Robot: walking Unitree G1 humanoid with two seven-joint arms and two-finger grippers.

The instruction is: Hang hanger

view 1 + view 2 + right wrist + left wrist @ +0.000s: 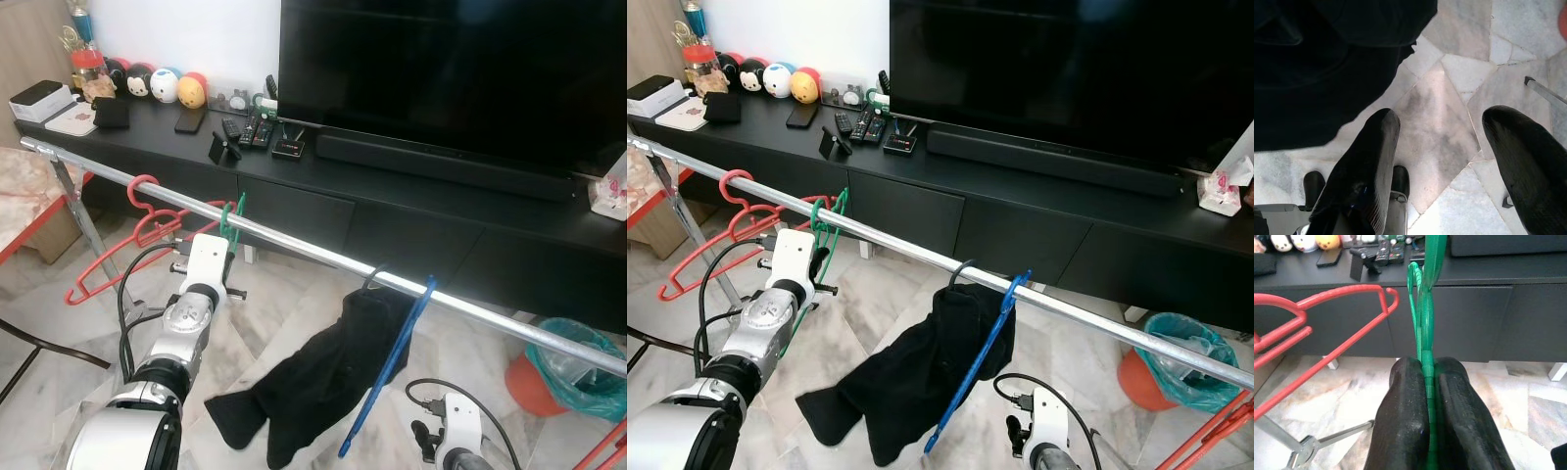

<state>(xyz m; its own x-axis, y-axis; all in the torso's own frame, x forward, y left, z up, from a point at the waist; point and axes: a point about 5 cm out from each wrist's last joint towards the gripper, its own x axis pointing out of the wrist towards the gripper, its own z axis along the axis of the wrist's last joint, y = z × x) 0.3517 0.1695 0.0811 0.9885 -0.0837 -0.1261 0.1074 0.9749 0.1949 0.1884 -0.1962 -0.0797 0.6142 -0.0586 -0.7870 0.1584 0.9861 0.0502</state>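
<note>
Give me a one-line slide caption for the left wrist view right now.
Left pincer shut on the green hanger, beside a red hanger, facing the black TV cabinet.

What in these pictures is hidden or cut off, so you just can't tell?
- Green hanger: in the eye views the left gripper and wrist cover its body; its lower part is cut off in the left wrist view.
- Black hanger: the black garment drapes over all but its hook.
- Right arm: cut off by the bottom edge of the eye views.
- Rail: the right end runs out of frame.
</note>
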